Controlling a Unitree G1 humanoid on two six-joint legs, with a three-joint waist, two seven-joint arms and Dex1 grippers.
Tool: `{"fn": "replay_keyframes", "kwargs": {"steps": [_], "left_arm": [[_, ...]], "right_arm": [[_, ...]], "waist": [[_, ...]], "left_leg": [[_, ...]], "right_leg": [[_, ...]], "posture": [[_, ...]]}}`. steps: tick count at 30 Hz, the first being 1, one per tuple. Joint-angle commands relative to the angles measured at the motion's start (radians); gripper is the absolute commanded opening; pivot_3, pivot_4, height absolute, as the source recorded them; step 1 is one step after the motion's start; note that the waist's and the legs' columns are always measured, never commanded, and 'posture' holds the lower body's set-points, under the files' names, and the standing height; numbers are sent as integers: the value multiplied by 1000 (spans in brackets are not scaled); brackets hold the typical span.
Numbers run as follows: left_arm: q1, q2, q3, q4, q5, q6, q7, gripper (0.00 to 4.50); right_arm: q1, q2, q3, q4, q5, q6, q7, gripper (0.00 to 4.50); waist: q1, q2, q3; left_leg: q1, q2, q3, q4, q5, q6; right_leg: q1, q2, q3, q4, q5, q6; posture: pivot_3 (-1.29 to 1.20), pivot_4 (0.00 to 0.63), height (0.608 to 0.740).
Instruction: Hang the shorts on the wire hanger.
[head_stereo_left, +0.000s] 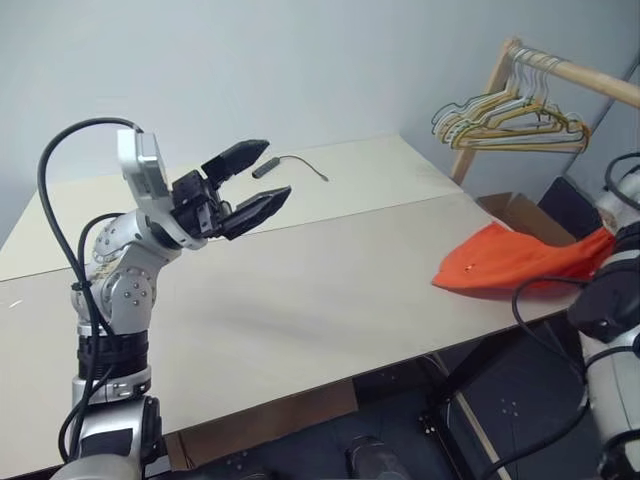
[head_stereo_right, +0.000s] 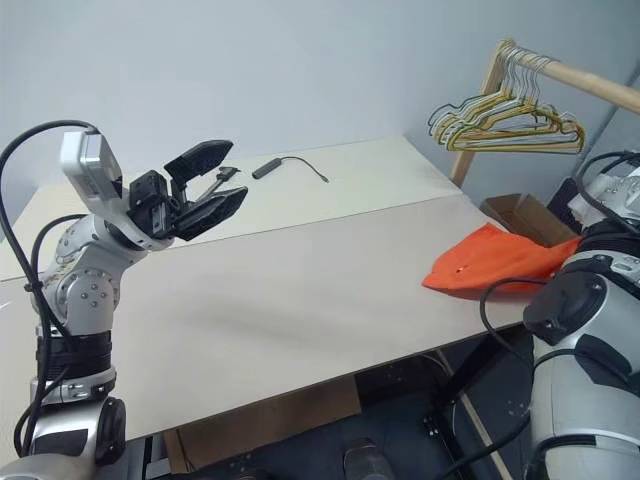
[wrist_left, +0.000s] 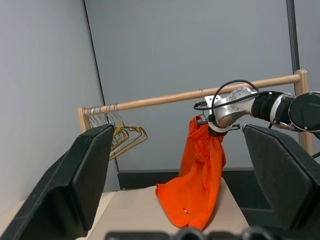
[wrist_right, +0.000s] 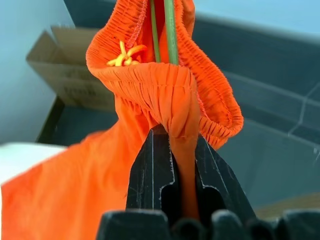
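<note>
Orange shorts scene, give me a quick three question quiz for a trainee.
1. True or false: the right gripper is shut on the shorts.
2. Which best describes the left gripper? A open, holding nothing; B holding a hanger; C shut on cloth.
3. Fill in: the bunched hangers hang on a wooden ____.

Key: 1 true; 2 A; 3 rail.

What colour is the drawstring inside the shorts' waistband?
Yellow-orange drawstring, lighter than the orange shorts; clearest in the right wrist view.
</note>
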Motion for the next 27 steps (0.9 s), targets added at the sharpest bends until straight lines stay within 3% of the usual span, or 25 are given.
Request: {"fn": "replay_keyframes", "kwargs": {"steps": [1,11,24,27], "left_arm": [[-1,15,23,-31,-27,1,-7,4459],[6,11,10,-37,-48,-2,-24,4459],[3,-7,3,-28,-28,-11,-5,4500],[2,-6,7,-28,-30,-6,2,4500]], "right_arm": [[-43,-19,-6,13,53,-14,-18,0],[-17,-22,93,21,50,-47,24,0],[24,18,268,-152,-59,-62,-78,4464],[51,48,329,-242,-115,-52,-105,4464]], "waist": [[0,0,0],[2,0,0],[11,2,1],[11,2,1]], "left_leg": [[0,0,0,0,0,0],[2,0,0,-3,0,0],[3,0,0,-6,0,0],[3,0,0,-6,0,0]], "right_leg": [[0,0,0,0,0,0],[6,0,0,-11,2,2],[6,0,0,-12,2,2],[6,0,0,-12,2,2]], "posture": [[-97,0,740],[-95,0,740],[-99,0,740],[-99,0,740]]}}
